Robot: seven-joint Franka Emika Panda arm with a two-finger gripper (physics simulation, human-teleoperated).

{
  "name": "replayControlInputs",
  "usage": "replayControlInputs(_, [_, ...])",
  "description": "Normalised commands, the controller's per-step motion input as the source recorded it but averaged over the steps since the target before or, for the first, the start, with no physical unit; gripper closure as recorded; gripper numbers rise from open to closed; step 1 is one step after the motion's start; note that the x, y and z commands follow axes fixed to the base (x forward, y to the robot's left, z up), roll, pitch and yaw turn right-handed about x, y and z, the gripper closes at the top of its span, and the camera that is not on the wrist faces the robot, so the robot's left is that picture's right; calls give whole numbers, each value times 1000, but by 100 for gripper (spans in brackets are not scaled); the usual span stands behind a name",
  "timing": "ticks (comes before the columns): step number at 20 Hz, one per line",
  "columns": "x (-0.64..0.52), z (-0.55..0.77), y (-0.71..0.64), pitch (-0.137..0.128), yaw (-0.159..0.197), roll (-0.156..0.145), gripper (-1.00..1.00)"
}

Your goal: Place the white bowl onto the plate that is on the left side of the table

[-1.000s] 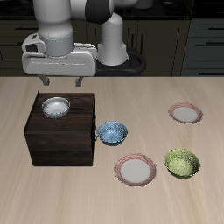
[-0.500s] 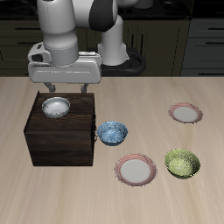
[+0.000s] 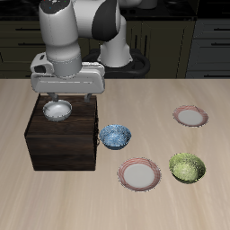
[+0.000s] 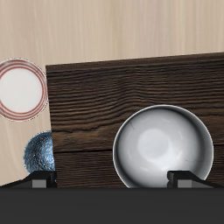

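Note:
The white bowl (image 3: 57,110) sits upright on top of a dark brown wooden box (image 3: 63,139); in the wrist view the white bowl (image 4: 164,147) shows its pale shiny inside. My gripper (image 3: 69,96) hangs open just above the box top, slightly offset from the bowl's middle. Its fingertips (image 4: 188,178) show with one over the bowl's rim and the other over bare box wood; the gripper (image 4: 114,179) holds nothing. The plate (image 3: 190,116) on the left side of the table (image 3: 144,99) lies flat and bare, far from the gripper.
A look-alike red-rimmed plate (image 3: 140,174) lies nearer the front edge and shows as the plate (image 4: 21,88) in the wrist view. A blue-patterned bowl (image 3: 115,137) stands beside the box. A green bowl (image 3: 187,167) sits beside the nearer plate.
The arm has lowered the gripper toward the box top and the white bowl. The bowl and the other objects have not moved.

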Motion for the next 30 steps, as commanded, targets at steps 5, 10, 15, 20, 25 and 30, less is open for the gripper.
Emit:
replayControlInputs(5, [12, -145, 44, 14, 3, -1, -100])
replayControlInputs(10, [-9, -186, 20, 19, 10, 5, -100])
replayControlInputs(15, [42, -264, 20, 35, 1, 2, -100])
replayControlInputs(20, [17, -228, -100, 40, -11, -28, -100])
replayControlInputs(25, [-27, -142, -83, 5, -6, -32, 100])
replayControlInputs(30, [-65, 83, 34, -8, -12, 14, 100])
